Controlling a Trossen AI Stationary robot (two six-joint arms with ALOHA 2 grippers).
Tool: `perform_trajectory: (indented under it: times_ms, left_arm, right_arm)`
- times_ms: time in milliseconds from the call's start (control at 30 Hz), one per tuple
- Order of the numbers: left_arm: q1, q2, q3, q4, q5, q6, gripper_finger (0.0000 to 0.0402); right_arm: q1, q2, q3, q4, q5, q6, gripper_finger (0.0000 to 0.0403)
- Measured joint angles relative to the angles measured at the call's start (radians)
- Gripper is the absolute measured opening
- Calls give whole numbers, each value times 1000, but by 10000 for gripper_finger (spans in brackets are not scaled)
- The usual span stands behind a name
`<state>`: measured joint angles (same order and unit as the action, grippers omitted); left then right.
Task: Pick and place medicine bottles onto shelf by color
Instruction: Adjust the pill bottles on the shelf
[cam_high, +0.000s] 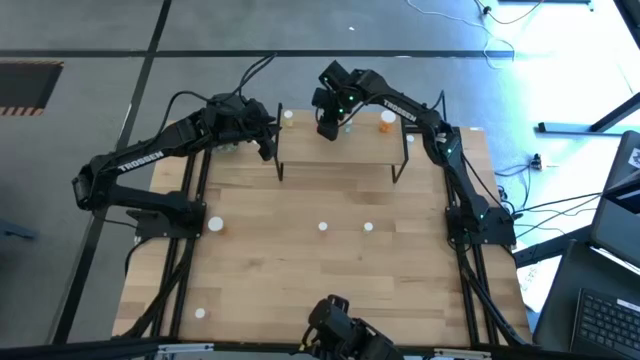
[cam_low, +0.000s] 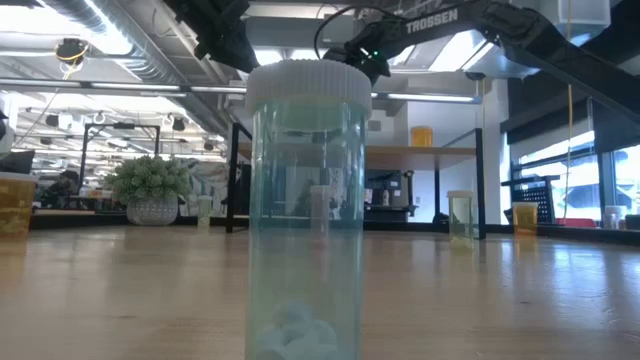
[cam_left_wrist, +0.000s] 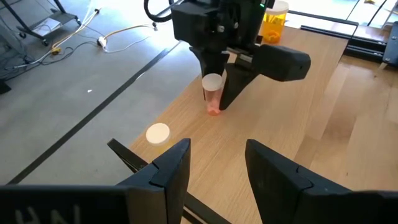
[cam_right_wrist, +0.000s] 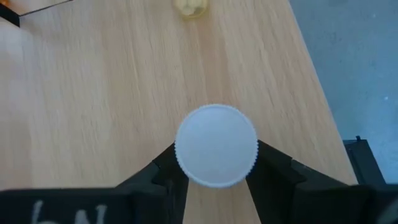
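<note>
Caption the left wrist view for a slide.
Right pincer sets a pink bottle on the shelf, near an orange bottle; open left pincer waits.

Grey floor crossed by dark lines surrounds the wooden bench, with ceiling ducts and bright windows beyond.

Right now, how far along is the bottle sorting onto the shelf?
Done: an orange bottle and a white-capped one stand on the shelf. In hand: the right gripper is over the shelf with a pink bottle between its fingers; the left gripper waits open at the shelf's left end. Left: several bottles scattered on the table.
</note>
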<state>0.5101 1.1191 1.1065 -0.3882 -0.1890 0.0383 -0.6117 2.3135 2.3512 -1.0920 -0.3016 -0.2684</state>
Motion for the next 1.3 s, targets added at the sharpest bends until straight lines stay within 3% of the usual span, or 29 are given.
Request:
perform_trajectory:
  times_ms: [233,767,1000,1300]
  left_arm:
    - [0,0,0,0,0,0,149]
    - [0,0,0,0,0,0,149]
    - [0,0,0,0,0,0,149]
    - [0,0,0,0,0,0,149]
  right_arm:
    - [0,-1,0,4,-3,-1,165]
    - [0,-6,4,7,-5,0,166]
    - [-1,-7,4,-2,53,2,166]
    - [-4,-64,5,-23,43,4,166]
